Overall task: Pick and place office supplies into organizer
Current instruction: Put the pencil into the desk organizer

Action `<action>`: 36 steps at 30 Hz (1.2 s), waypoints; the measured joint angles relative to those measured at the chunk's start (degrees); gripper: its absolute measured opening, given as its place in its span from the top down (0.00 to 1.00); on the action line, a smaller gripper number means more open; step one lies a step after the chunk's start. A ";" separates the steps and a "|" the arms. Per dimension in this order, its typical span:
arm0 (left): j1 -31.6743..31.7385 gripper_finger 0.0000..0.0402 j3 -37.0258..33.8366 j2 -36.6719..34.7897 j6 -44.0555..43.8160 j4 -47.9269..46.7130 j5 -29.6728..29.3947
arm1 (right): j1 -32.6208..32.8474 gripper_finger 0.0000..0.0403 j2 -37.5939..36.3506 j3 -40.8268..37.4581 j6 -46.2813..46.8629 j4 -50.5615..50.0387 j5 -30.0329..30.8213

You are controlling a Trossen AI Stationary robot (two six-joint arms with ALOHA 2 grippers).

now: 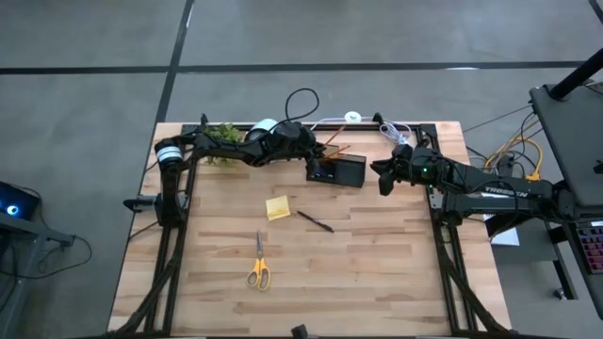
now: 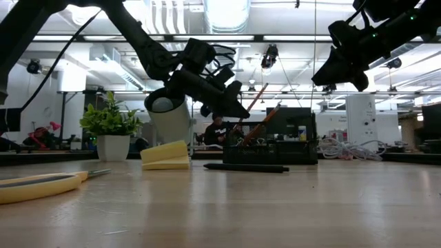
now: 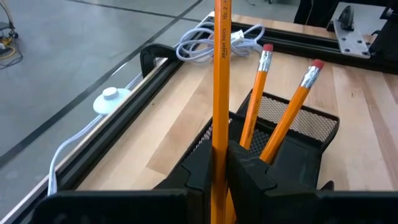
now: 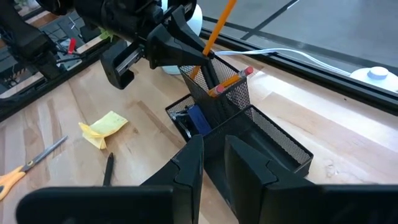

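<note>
A: Where is the pencil (image 3: 221,74)?

B: Pinched in the left claw (image 3: 219,163), directly above the organizer (image 4: 249,134). Probably light, stiff, slick; grip mid-shaft.

A: And the right claw (image 4: 213,163)?

B: Beside the organizer, empty, slightly parted.

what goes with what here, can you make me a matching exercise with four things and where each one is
Things:
1. third pencil
2. two pencils
3. scissors
4. black pen

Places:
A. lying on the table beside the sticky-note pad
B. pinched in the left gripper
C. standing in the organizer
D. alone on the table, nearest the front edge

Pairs: 1-B, 2-C, 3-D, 4-A
</note>
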 joint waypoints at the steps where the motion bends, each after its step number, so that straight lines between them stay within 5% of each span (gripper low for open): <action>1: 0.00 0.93 0.00 0.00 0.02 0.01 -0.02 | 0.00 0.86 0.00 0.00 -0.01 0.00 0.01; 29: 0.02 0.93 -0.02 0.00 0.17 1.00 3.72 | 0.00 0.86 0.00 0.00 -0.08 0.00 0.18; 36: 0.02 0.77 -0.02 0.00 0.02 1.00 4.72 | 0.00 0.86 0.00 0.00 -0.03 0.00 0.18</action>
